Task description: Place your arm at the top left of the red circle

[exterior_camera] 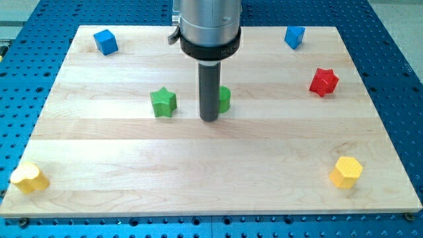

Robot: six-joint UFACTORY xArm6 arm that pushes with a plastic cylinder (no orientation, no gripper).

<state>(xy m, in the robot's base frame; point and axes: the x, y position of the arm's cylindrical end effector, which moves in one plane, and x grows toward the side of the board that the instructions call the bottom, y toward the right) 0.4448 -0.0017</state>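
Note:
My tip rests on the wooden board near its middle. A green block sits just to the tip's right, partly hidden behind the rod, so its shape is unclear. A green star lies to the tip's left with a gap between them. The only red block in view is star-shaped, far to the tip's right and a little higher in the view. No red circle shows.
A blue cube is at the board's top left and a blue block at its top right. A yellow hexagon is at the bottom right, a yellow block at the bottom left corner. A blue perforated table surrounds the board.

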